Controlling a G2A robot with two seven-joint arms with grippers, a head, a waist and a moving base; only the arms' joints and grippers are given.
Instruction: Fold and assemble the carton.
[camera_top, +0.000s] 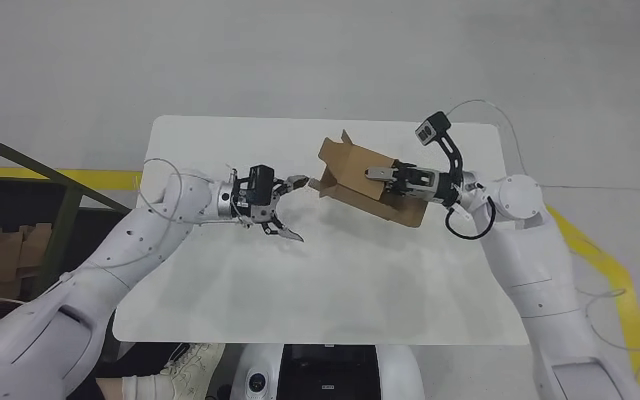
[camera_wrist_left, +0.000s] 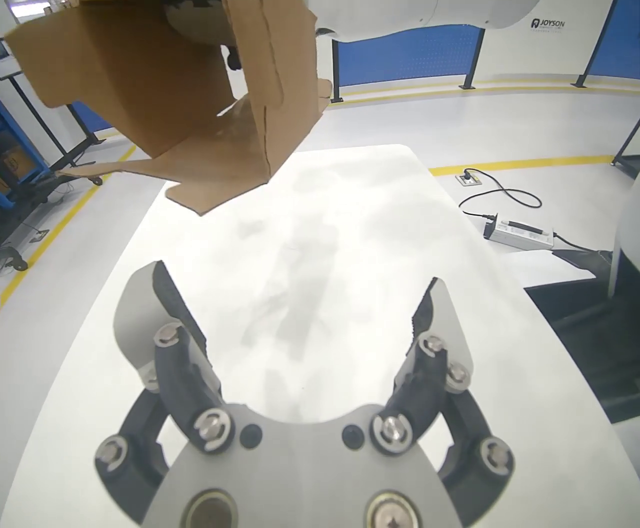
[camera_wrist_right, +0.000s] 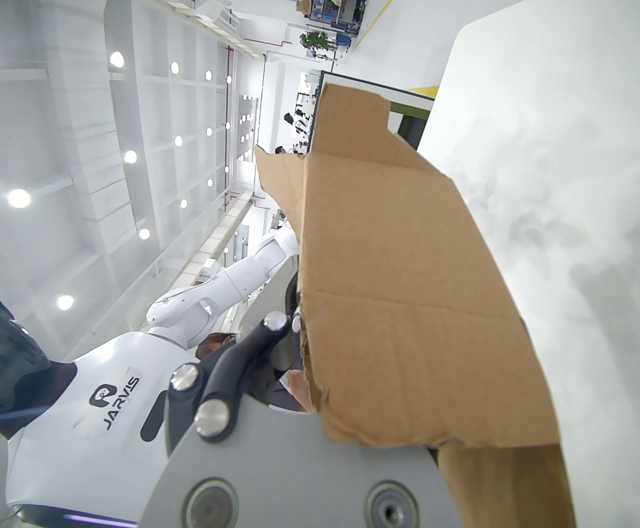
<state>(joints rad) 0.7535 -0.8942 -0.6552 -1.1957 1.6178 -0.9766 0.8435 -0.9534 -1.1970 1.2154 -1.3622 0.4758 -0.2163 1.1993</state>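
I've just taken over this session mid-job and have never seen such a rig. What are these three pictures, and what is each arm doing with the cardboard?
This is a two-armed robot working at a white table. The top view looks down from a camera above its arms. The other two pictures come from a camera on each wrist, so each shows that arm's own pincer up close. The right pincer is shut on the brown carton, which is partly opened with its flaps loose and appears lifted off the table. The left pincer is open and holds nothing. It sits apart from the carton, pointing toward the carton's open end.
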